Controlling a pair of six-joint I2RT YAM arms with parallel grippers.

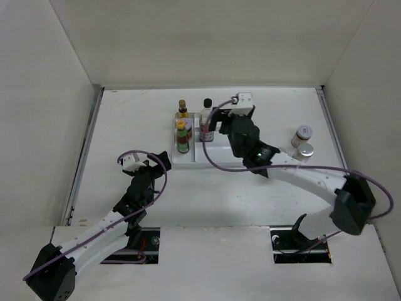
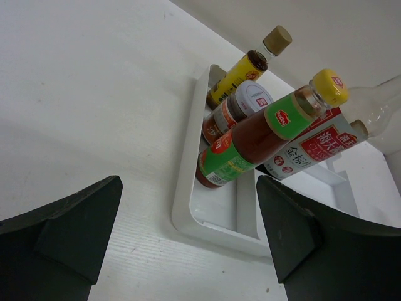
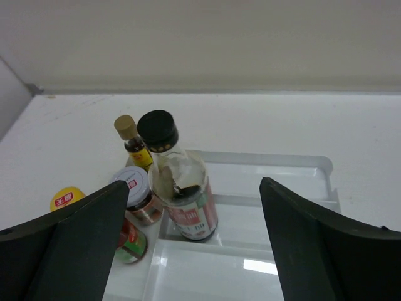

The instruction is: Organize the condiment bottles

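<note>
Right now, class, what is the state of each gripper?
Left gripper: open, holding nothing.
Right gripper: open; black-capped bottle just ahead, not gripped.

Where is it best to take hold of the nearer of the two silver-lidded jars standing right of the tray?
Probably on its round sides just under the lid, coming from above. The nearer jar stands upright, and the other jar is close behind it, so the grip should close on its left and right sides, which look free.
</note>
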